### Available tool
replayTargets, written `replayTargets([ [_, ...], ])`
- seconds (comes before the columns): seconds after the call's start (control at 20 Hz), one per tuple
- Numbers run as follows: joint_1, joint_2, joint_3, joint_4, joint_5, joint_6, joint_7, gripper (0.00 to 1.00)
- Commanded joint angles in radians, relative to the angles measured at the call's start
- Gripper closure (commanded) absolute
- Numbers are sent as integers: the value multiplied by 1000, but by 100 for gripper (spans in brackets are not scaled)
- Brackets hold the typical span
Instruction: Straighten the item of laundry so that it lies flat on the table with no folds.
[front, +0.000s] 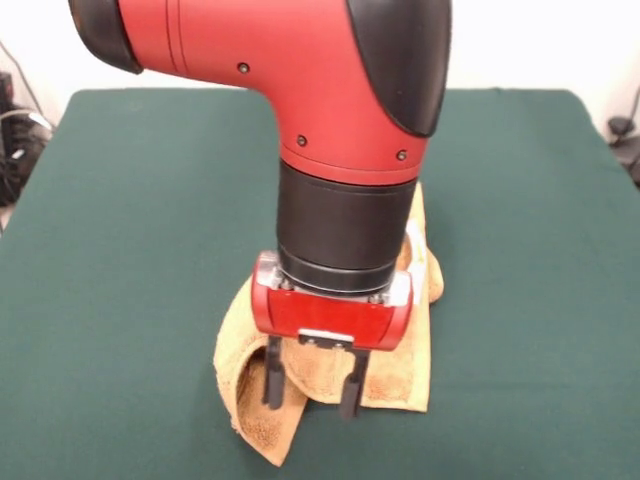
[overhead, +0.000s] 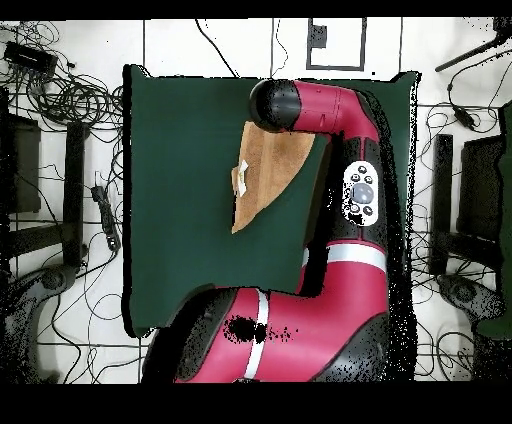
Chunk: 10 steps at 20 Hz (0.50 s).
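Gripper (front: 311, 385): fingers apart, empty, tips over the cloth.
Towel (front: 400, 375): under and behind the gripper, crumpled, left side rolled over.
Arm (front: 300, 80): hides the towel's far part.
Table (front: 120, 250): bare green all round.

Pale floor (overhead: 210, 45) strewn with cables (overhead: 70, 95)

Robot lab: cables (overhead: 70, 95) tangled on white floor (overhead: 200, 45) around table (overhead: 180, 200).

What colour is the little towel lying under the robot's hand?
Orange-tan, like light caramel. The towel shows best in the front view, against the dark green table.
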<state>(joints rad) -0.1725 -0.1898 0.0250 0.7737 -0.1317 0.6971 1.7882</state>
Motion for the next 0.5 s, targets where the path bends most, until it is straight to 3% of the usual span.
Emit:
replayTargets([
  [0.05, 7, 12, 135, 163, 56, 169, -32, 0],
  [0.5, 35, -45, 99, 257, 67, 152, 44, 0],
])
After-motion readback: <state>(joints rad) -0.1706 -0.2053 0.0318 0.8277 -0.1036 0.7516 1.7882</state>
